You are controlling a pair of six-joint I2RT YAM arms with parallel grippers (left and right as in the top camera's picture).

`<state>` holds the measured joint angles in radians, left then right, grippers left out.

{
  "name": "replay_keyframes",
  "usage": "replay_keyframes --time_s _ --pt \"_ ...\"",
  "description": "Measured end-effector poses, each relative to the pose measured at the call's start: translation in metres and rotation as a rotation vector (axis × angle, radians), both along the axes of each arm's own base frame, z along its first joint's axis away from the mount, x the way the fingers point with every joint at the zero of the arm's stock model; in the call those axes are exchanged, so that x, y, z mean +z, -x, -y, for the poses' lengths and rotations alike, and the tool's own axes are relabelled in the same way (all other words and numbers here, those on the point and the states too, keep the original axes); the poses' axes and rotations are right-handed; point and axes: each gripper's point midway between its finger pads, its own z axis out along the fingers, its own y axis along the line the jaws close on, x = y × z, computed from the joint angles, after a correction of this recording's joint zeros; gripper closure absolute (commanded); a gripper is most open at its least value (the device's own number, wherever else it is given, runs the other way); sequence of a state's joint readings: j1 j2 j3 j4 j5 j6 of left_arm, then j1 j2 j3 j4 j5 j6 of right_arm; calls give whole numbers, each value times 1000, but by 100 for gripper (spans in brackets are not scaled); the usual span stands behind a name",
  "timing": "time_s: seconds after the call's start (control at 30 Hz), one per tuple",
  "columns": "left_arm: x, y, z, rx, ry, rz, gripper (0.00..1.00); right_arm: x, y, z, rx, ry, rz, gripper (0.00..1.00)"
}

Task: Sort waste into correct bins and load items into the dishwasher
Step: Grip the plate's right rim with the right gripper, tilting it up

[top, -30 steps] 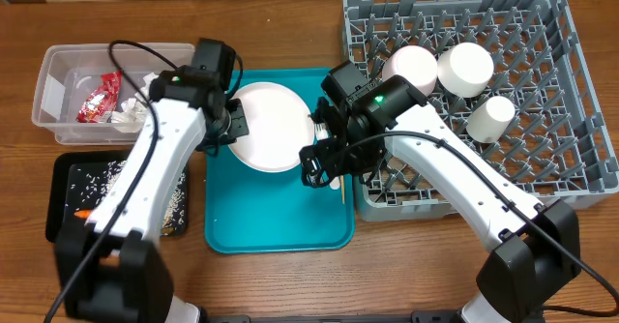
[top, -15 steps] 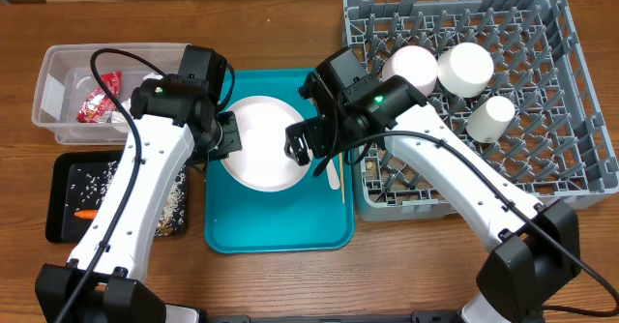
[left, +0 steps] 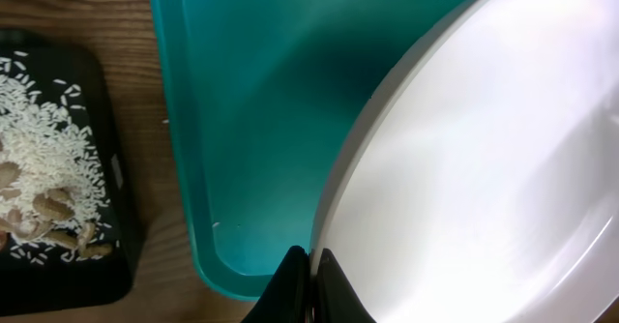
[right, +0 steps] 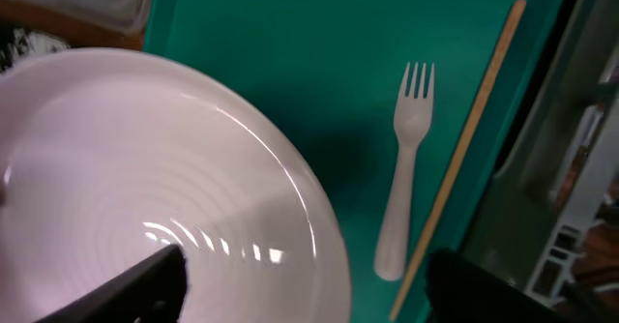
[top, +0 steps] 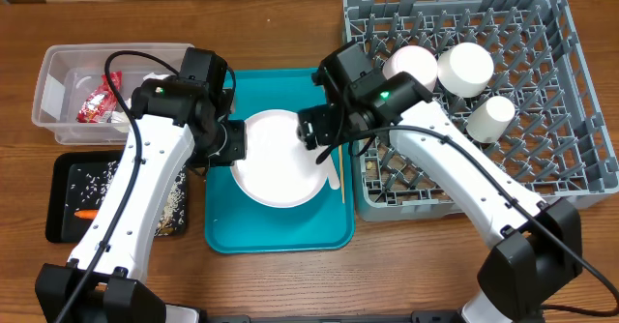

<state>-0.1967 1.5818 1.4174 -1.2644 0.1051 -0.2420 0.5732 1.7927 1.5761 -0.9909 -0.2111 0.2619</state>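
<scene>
Left hand [left: 308,282]: pinched shut on the rim of the white plate [left: 484,159], fingertips almost meeting.
Right hand [right: 324,289]: spread wide at the plate's opposite edge, rim lying between the two fingers; contact with it not clear.
White plate [top: 280,161]: over the middle of the teal tray [top: 276,228], between both hands; lifted or resting, cannot tell.
Fork [right: 406,168]: flat on the teal tray just right of the plate, tines pointing away from the right wrist camera.
Wooden stick [right: 469,144]: beside the fork, along the tray's right edge.
Grey dish rack [top: 571,159]: right of the tray, holding two white bowls [top: 465,67] and a small cup [top: 498,115].
Clear tub [top: 58,72]: on the wooden surface [top: 406,265] at far left, with the red wrapper [top: 97,102] and napkins [top: 131,118] inside.
Black tray [top: 64,192]: in front of the tub, with scattered rice [top: 102,176] and the carrot [top: 85,213].
</scene>
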Motion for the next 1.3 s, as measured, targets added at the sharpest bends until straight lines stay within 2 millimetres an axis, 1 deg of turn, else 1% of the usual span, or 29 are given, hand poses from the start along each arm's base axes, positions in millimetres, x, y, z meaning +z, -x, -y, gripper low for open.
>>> replay_keyframes --time_s 0.07,0.13,0.23,0.27,0.4,0.47,0.6,0.73,0.83,0.87,0.97,1.03,1.07,1.1,1.13,1.3 --pt "0 0 2 -13 11 2 96 -1 0 3 -7 5 -6 34" --pt "1 -1 4 -18 20 5 96 -2 1 4 -9 12 -12 37" --pt "1 0 7 -33 38 4 96 -3 4 6 -9 21 -25 47" --pt "1 0 8 -39 42 4 96 -4 5 7 -8 25 -30 48" --pt "2 0 10 -48 52 3 96 -6 11 11 -9 41 -56 49" --pt "2 0 10 -48 54 2 96 -8 14 12 -9 49 -67 52" --pt "2 0 10 -48 55 2 96 -10 19 16 -6 64 -90 54" --pt "2 0 10 -48 55 3 96 -11 23 18 -7 74 -105 53" --pt "2 0 10 -48 55 3 96 -11 23 18 -7 74 -105 41" --pt "2 0 10 -48 55 3 96 -11 23 18 -7 74 -105 40" --pt "2 0 10 -48 55 3 96 -11 23 18 -6 74 -104 41" --pt "2 0 10 -48 55 3 96 -11 23 18 -6 74 -104 41" --pt "2 0 10 -48 56 4 96 -11 23 18 -7 74 -105 32" --pt "2 -1 11 -49 56 6 96 -11 23 18 -11 73 -107 11" --pt "2 -1 11 -49 56 7 96 -11 22 18 -14 73 -107 0" --pt "2 -1 11 -49 56 8 96 -11 23 18 2 75 -102 0"
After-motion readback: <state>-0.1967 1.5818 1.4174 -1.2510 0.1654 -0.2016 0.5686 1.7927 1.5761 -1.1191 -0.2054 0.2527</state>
